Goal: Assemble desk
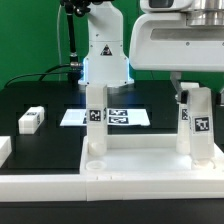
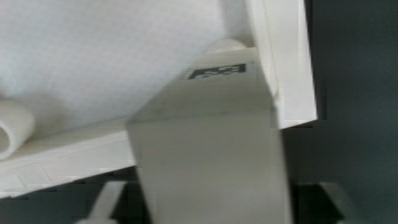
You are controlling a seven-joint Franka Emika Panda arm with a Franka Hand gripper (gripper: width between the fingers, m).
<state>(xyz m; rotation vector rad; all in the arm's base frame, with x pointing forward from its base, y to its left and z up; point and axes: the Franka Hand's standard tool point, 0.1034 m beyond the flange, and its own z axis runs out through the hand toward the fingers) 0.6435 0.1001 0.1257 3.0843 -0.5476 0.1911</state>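
The white desk top (image 1: 140, 160) lies upside down at the front of the table. Three white tagged legs stand upright in its corner sockets, one at the exterior view's left (image 1: 97, 125) and two at its right (image 1: 197, 125). My gripper (image 1: 193, 92) is over the top of one of the right legs. In the wrist view that leg (image 2: 205, 150) stands between my fingers (image 2: 114, 198), with a dark gap on each side, so the gripper (image 2: 217, 200) is open around it. The desk top (image 2: 125, 70) and an empty round socket (image 2: 15, 125) show beyond.
A loose tagged leg (image 1: 32, 120) lies on the black table at the exterior view's left, and a white piece (image 1: 4, 148) lies at the left edge. The marker board (image 1: 130, 117) lies flat behind the desk top. The robot base (image 1: 103, 55) stands at the back.
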